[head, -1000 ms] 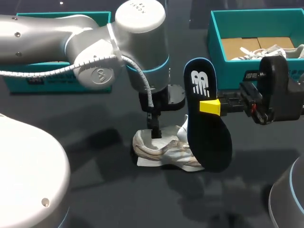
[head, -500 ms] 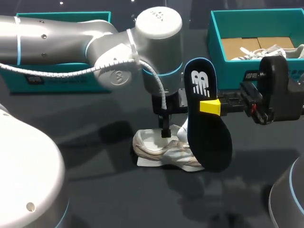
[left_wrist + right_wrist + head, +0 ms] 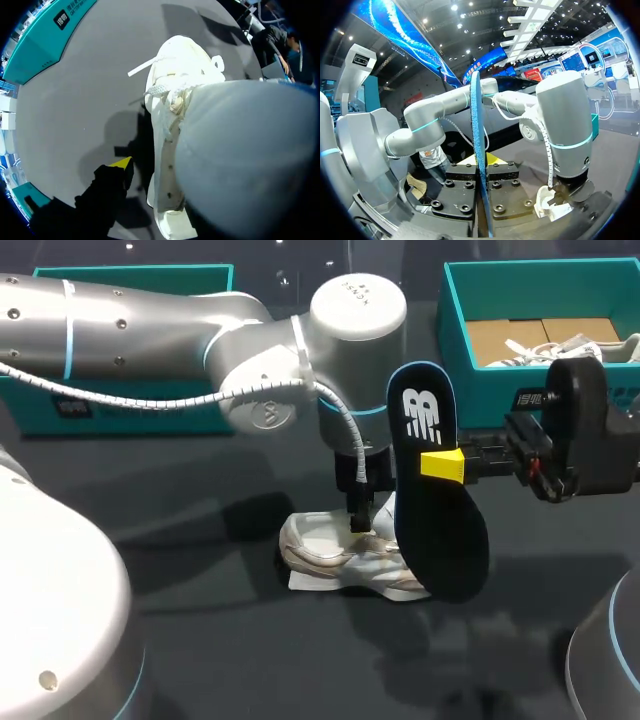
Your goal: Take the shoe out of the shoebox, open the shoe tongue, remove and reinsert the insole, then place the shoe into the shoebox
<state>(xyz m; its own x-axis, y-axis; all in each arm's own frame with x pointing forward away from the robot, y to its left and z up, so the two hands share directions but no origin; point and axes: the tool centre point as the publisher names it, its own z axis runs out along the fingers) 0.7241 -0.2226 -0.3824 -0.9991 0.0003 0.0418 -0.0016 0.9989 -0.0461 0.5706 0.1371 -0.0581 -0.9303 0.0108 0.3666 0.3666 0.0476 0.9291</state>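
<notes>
A white sneaker (image 3: 335,555) stands upright on the dark table, on a white sheet. My left gripper (image 3: 357,522) comes straight down at the shoe's opening, beside the pale tongue (image 3: 240,150), which fills the left wrist view ahead of it; laces (image 3: 160,90) show further along. How the gripper's jaws stand is hidden by the tongue. My right gripper (image 3: 445,464) is shut on the dark insole (image 3: 435,540), holding it upright just right of the shoe. In the right wrist view the insole (image 3: 476,110) stands edge-on between the jaws, with the shoe (image 3: 550,207) beyond it.
A teal shoebox (image 3: 455,310) stands at the back right with cardboard and a second white shoe inside. A teal lid or box (image 3: 120,415) lies at the back left, under my left arm. The table's front is bare dark surface.
My left arm has slid rightward along the shoe, from near the heel to the tongue beside the insole. The right arm and the insole have not moved.
</notes>
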